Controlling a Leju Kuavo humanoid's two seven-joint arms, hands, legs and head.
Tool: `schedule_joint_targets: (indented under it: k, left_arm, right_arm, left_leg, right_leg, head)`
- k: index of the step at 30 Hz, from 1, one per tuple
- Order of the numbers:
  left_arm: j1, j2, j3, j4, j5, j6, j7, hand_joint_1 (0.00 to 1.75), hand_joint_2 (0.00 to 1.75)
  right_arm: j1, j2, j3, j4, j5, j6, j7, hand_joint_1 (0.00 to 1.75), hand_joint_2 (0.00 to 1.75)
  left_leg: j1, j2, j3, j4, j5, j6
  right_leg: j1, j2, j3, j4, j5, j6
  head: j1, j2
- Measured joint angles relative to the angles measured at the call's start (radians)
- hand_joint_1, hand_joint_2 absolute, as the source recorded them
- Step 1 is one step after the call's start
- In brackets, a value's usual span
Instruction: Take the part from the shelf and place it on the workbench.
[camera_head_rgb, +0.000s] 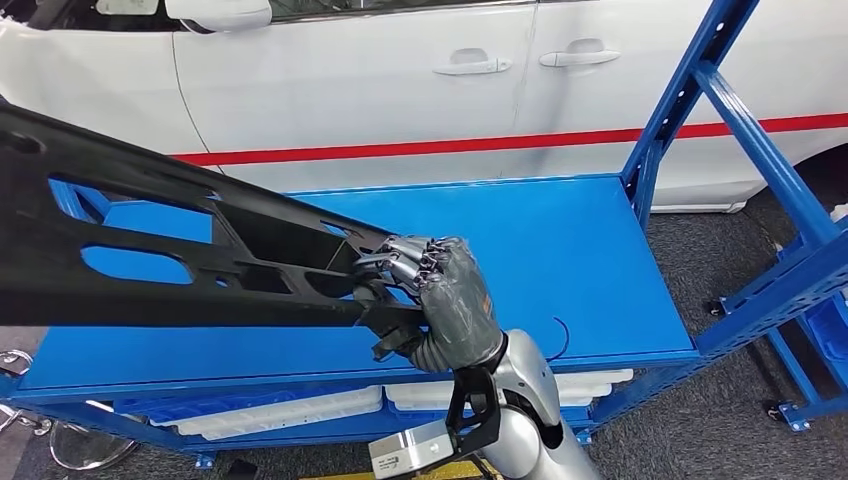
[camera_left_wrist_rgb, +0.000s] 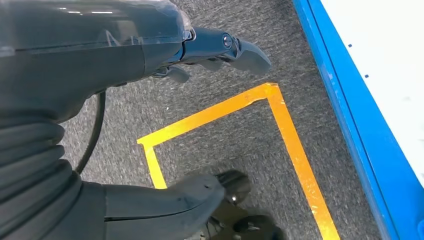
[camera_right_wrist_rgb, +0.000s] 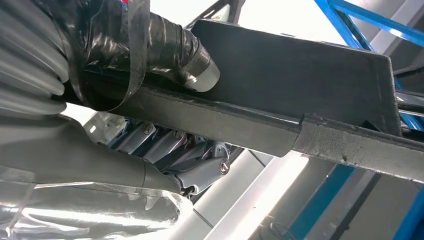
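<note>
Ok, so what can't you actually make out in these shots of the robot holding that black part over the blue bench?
- Black part: its far end runs off the left edge of the head view, so its full length is unknown.
- Whether the part touches the blue workbench: the head view cannot settle it.
- Right hand: in the right wrist view the part covers the fingertips.
- Left hand: the left wrist view cuts off the back of the hand at its edge.

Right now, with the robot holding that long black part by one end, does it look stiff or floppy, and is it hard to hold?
Probably stiff: the black part runs straight out from the right hand with no visible sag. Likely light for its length, since it is full of cut-outs and one hand carries it. Held at one end over the blue workbench, it may tend to swing or twist in the grip.
</note>
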Motion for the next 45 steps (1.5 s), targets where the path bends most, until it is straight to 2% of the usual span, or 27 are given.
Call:
schedule_joint_targets:
  k: [2,3,7,9,11,12,13,14,16,18,22,24,26,27,28,29,30,32,34,37,38,39,41,42,43,44,45]
  left_arm:
    - [-0.002,0.002,-0.002,0.003,0.003,0.000,0.010,0.00,1.75]
    - [-0.002,0.003,-0.002,0.005,0.005,0.001,0.016,0.00,1.75]
    - [0.002,0.006,-0.002,0.015,0.007,0.002,0.029,0.00,1.75]
    - [0.001,0.006,-0.002,0.018,0.013,0.001,0.032,0.00,1.75]
    - [-0.001,0.007,0.000,0.021,0.022,-0.001,0.044,0.00,1.75]
    - [0.000,0.007,0.002,0.022,0.026,-0.001,0.051,0.00,1.75]
    - [0.000,0.007,0.004,0.023,0.029,-0.002,0.056,0.00,1.75]
    - [0.000,0.007,0.005,0.023,0.030,-0.002,0.060,0.00,1.75]
    - [0.000,0.006,0.007,0.025,0.031,-0.003,0.063,0.00,1.75]
    - [0.000,0.006,0.007,0.027,0.031,-0.004,0.068,0.00,1.75]
    - [-0.001,0.006,0.010,0.029,0.031,-0.013,0.092,0.00,1.75]
    - [-0.003,0.005,0.011,0.029,0.030,-0.015,0.099,0.00,1.75]
    - [-0.005,0.004,0.012,0.031,0.028,-0.016,0.102,0.00,1.75]
    - [-0.006,0.003,0.012,0.031,0.028,-0.017,0.103,0.00,1.75]
    - [-0.006,0.003,0.012,0.031,0.027,-0.017,0.104,0.00,1.75]
    - [-0.007,0.003,0.012,0.031,0.027,-0.017,0.105,0.00,1.75]
    - [-0.009,0.004,0.012,0.031,0.027,-0.017,0.105,0.00,1.75]
    - [-0.020,0.002,0.011,0.031,0.024,-0.015,0.112,0.00,1.75]
    - [-0.036,-0.002,0.010,0.032,0.020,-0.009,0.121,0.00,1.75]
    - [-0.052,-0.011,0.008,0.033,0.018,-0.001,0.130,0.00,1.75]
    - [-0.056,-0.014,0.007,0.034,0.018,0.001,0.131,0.00,1.75]
    - [-0.060,-0.016,0.006,0.036,0.017,0.002,0.132,0.00,1.75]
    - [-0.065,-0.017,0.004,0.038,0.020,0.005,0.132,0.00,1.75]
    - [-0.065,-0.017,0.004,0.039,0.021,0.006,0.131,0.00,1.75]
    - [-0.066,-0.017,0.003,0.040,0.023,0.007,0.131,0.00,1.75]
    - [-0.066,-0.017,0.002,0.041,0.025,0.008,0.130,0.00,1.75]
    - [-0.066,-0.017,0.000,0.042,0.028,0.008,0.129,0.00,1.75]
  right_arm:
    - [0.001,-0.001,0.001,-0.001,0.005,-0.002,0.001,1.75,1.75]
    - [0.003,-0.002,0.001,-0.002,0.006,-0.002,0.002,1.75,1.75]
    - [0.015,-0.007,0.001,-0.002,0.009,-0.003,0.008,1.75,1.75]
    - [0.019,-0.010,0.001,-0.002,0.008,-0.004,0.012,1.75,1.75]
    - [0.029,-0.015,0.001,-0.002,0.003,-0.004,0.017,1.75,1.75]
    - [0.035,-0.017,0.001,-0.001,0.001,-0.004,0.020,1.75,1.75]
    - [0.040,-0.020,0.001,-0.001,-0.001,-0.004,0.022,1.75,1.75]
    - [0.044,-0.022,0.001,0.000,-0.002,-0.004,0.023,1.75,1.75]
    - [0.047,-0.025,0.001,0.000,-0.003,-0.004,0.025,1.75,1.75]
    - [0.048,-0.026,0.001,0.000,-0.005,-0.004,0.025,1.75,1.75]
    - [0.051,-0.028,0.001,0.000,-0.012,-0.004,0.027,1.75,1.75]
    - [0.051,-0.028,0.001,0.000,-0.013,-0.005,0.028,1.75,1.75]
    - [0.051,-0.028,0.001,0.000,-0.014,-0.005,0.028,1.75,1.75]
    - [0.052,-0.028,0.001,0.000,-0.014,-0.005,0.028,1.75,1.75]
    - [0.052,-0.028,0.001,0.001,-0.014,-0.005,0.028,1.75,1.75]
    - [0.053,-0.028,0.001,0.001,-0.015,-0.005,0.028,1.75,1.75]
    - [0.053,-0.028,0.001,0.001,-0.015,-0.005,0.028,1.75,1.75]
    - [0.054,-0.028,0.001,0.001,-0.017,-0.005,0.028,1.75,1.75]
    - [0.053,-0.028,0.002,0.001,-0.019,-0.004,0.028,1.75,1.75]
    - [0.053,-0.028,0.006,0.002,-0.021,-0.003,0.028,1.75,1.75]
    - [0.053,-0.028,0.007,0.002,-0.023,-0.003,0.028,1.75,1.75]
    - [0.053,-0.029,0.008,0.002,-0.027,-0.003,0.028,1.75,1.75]
    - [0.054,-0.031,0.008,0.003,-0.037,-0.002,0.028,1.75,1.75]
    - [0.055,-0.032,0.008,0.004,-0.043,-0.001,0.028,1.75,1.75]
    - [0.055,-0.034,0.009,0.007,-0.050,0.000,0.028,1.75,1.75]
    - [0.055,-0.036,0.009,0.009,-0.057,0.001,0.028,1.75,1.75]
    - [0.055,-0.038,0.009,0.010,-0.066,0.002,0.028,1.75,1.75]
  left_leg:
    - [-0.003,0.000,0.062,-0.129,0.047,0.008]
    - [-0.005,-0.001,0.079,-0.165,0.056,0.012]
    - [-0.006,0.000,0.086,-0.190,0.065,0.035]
    - [-0.001,0.002,0.089,-0.199,0.072,0.047]
    - [-0.003,0.002,0.088,-0.199,0.072,0.052]
    - [-0.003,0.002,0.087,-0.198,0.072,0.052]
    - [-0.003,0.002,0.087,-0.197,0.072,0.052]
    - [-0.003,0.001,0.087,-0.196,0.071,0.051]
    - [-0.004,0.000,0.089,-0.193,0.068,0.048]
    - [-0.007,-0.002,0.088,-0.186,0.065,0.040]
    - [-0.008,-0.002,0.082,-0.181,0.060,0.020]
    - [-0.005,-0.001,0.062,-0.128,0.012,0.009]
    - [-0.001,0.000,0.016,-0.004,-0.065,0.000]
    - [0.000,0.000,-0.005,0.057,-0.093,-0.003]
    - [0.000,0.000,-0.012,0.090,-0.103,-0.005]
    - [0.000,0.000,0.000,0.082,-0.094,-0.005]
    - [0.000,0.000,0.033,0.033,-0.069,-0.003]
    - [-0.002,0.000,0.119,-0.114,-0.017,0.003]
    - [-0.007,-0.002,0.156,-0.189,0.003,0.013]
    - [-0.009,-0.001,0.145,-0.195,0.023,0.033]
    - [-0.007,0.002,0.139,-0.198,0.034,0.041]
    - [-0.006,0.005,0.130,-0.202,0.046,0.049]
    - [-0.007,0.009,0.106,-0.203,0.066,0.060]
    - [-0.009,0.010,0.093,-0.201,0.075,0.061]
    - [-0.010,0.011,0.079,-0.198,0.083,0.061]
    - [-0.011,0.012,0.066,-0.194,0.090,0.060]
    - [-0.012,0.012,0.053,-0.189,0.096,0.059]
  right_leg:
    - [0.003,0.001,0.000,0.002,-0.001,0.004]
    - [0.004,0.002,-0.001,0.002,-0.001,0.008]
    - [0.004,0.002,-0.004,0.006,-0.005,0.030]
    - [0.003,0.002,-0.033,0.073,-0.050,0.038]
    - [0.001,0.001,-0.093,0.203,-0.115,0.042]
    - [0.000,0.001,-0.119,0.256,-0.132,0.043]
    - [0.000,0.001,-0.128,0.275,-0.130,0.044]
    - [0.000,0.001,-0.121,0.260,-0.110,0.043]
    - [0.000,0.000,-0.054,0.128,-0.042,0.036]
    - [0.004,0.000,-0.001,0.019,-0.004,0.028]
    - [0.005,0.001,0.004,-0.006,0.006,0.012]
    - [0.000,-0.003,0.001,-0.013,0.015,0.000]
    - [0.001,-0.007,-0.008,-0.012,0.021,-0.006]
    - [0.002,-0.008,-0.015,-0.010,0.024,-0.007]
    - [0.003,-0.008,-0.022,-0.008,0.027,-0.006]
    - [0.003,-0.008,-0.028,-0.005,0.031,-0.005]
    - [0.002,-0.007,-0.034,-0.002,0.035,-0.002]
    - [0.003,-0.007,-0.042,0.002,0.042,0.006]
    - [0.005,-0.008,-0.047,0.004,0.052,0.018]
    - [0.003,-0.006,-0.052,0.002,0.065,0.038]
    - [0.003,-0.004,-0.060,0.013,0.050,0.042]
    - [0.003,-0.002,-0.073,0.041,0.018,0.047]
    - [0.002,-0.001,-0.109,0.154,-0.080,0.052]
    - [0.001,-0.001,-0.123,0.218,-0.117,0.054]
    - [0.000,-0.001,-0.127,0.263,-0.134,0.055]
    - [0.000,-0.001,-0.114,0.275,-0.129,0.055]
    - [0.000,-0.001,-0.083,0.249,-0.108,0.053]
  head:
    - [0.000,0.000]
    - [0.000,0.000]
    - [0.000,0.000]
    - [0.000,0.000]
    - [0.000,0.000]
    - [0.000,0.000]
    - [0.000,0.000]
    - [0.000,0.000]
    - [0.000,0.000]
    - [0.000,0.000]
    - [0.000,0.000]
    - [0.000,0.000]
    - [0.000,0.000]
    - [0.000,0.000]
    - [0.000,0.000]
    - [0.000,0.000]
    - [0.000,0.000]
    - [0.000,0.000]
    - [0.000,0.000]
    - [0.000,0.000]
    - [0.001,0.000]
    - [0.001,0.000]
    - [0.001,0.000]
    - [0.001,0.000]
    - [0.001,0.000]
    - [0.001,0.000]
    - [0.001,0.000]
